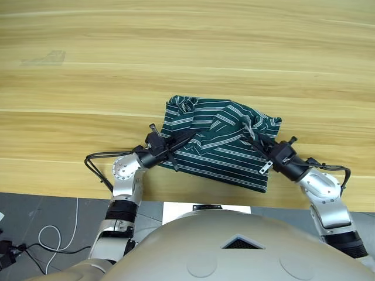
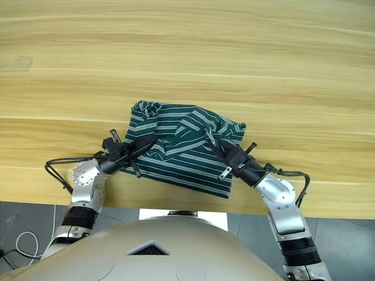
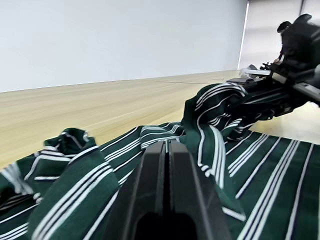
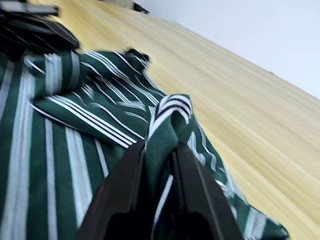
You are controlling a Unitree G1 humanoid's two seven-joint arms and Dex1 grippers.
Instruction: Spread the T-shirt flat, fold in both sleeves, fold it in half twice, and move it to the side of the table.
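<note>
T-shirt (image 1: 220, 146), dark green with white stripes, lies bunched on the wooden table (image 1: 176, 47), close to the near edge in front of the robot. It is crumpled into a rough heap with folds piled up along its far side, and neither sleeve can be told apart, so I judge the step in hand to be the 1st: spreading it flat.

The left gripper (image 1: 183, 139) sits at the shirt's left side. Its 2 fingers are pressed tight together with no gap, and the tips appear to nip the cloth where the stripes rise to meet them. The right gripper (image 1: 253, 136) is at the shirt's right side, clamped on a raised ridge of fabric that stands up between its fingers in the right wrist view.

To do this step well, the 2 arms should draw apart evenly, each toward its own side, with the cloth lifted just enough that the lower layers slide free and don't drag. Pulling away from the robot as well would give the shirt room, since it lies near the table's edge and could slip over. The right grip holds a thick ridge, possibly several layers, so it may need to be retaken on a single hem once the heap opens.
</note>
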